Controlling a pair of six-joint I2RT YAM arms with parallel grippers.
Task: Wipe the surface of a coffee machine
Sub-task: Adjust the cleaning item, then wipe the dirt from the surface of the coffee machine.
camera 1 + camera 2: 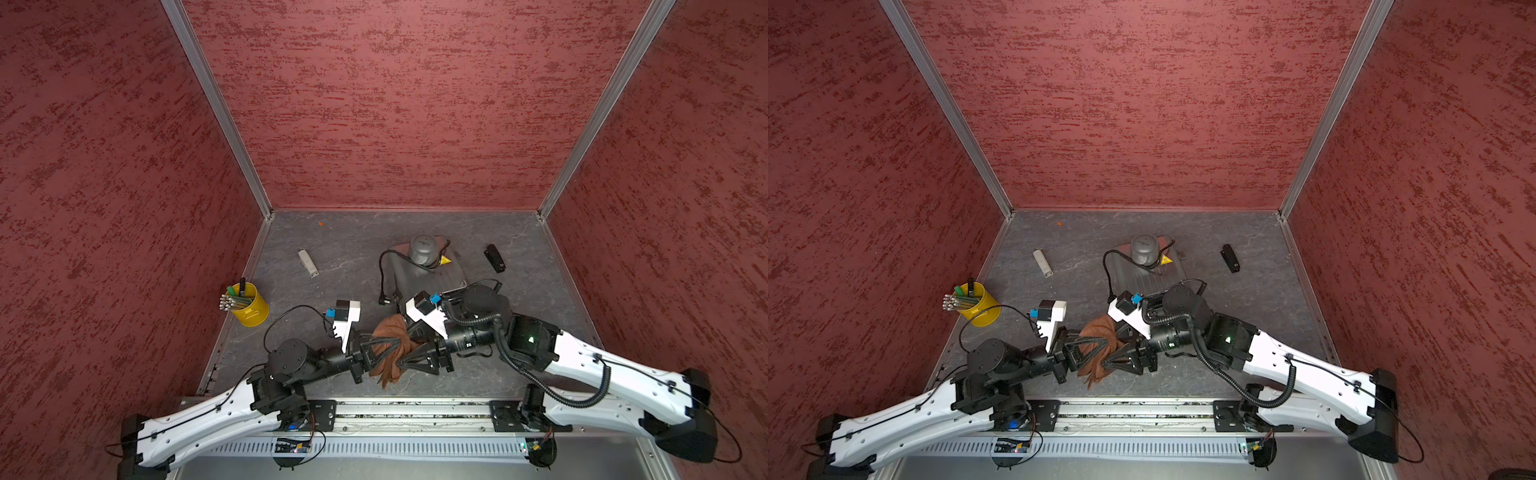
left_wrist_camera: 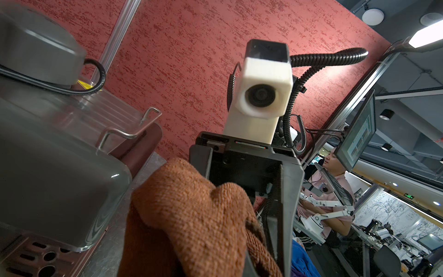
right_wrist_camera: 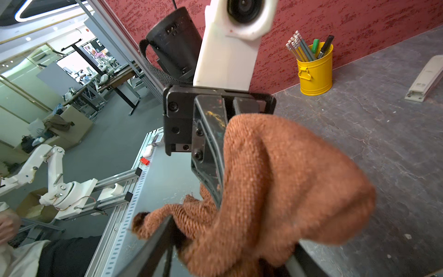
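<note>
Two grippers meet at the near centre of the table [image 1: 353,257]. The left gripper [image 1: 395,345] is clamped on a brown cloth [image 1: 386,332]. The right gripper [image 1: 401,363] straddles the same cloth, grip unclear. Just beyond, slightly right, stands the grey coffee machine [image 1: 415,278].

Grey marbled table [image 1: 353,249], seen from above. The coffee machine [image 1: 424,266] stands just past centre, toward one o'clock. A yellow cup [image 1: 251,309] of pencils sits at nine, a white oblong device [image 1: 308,263] at eleven, and a small black object [image 1: 494,258] at two.
</note>
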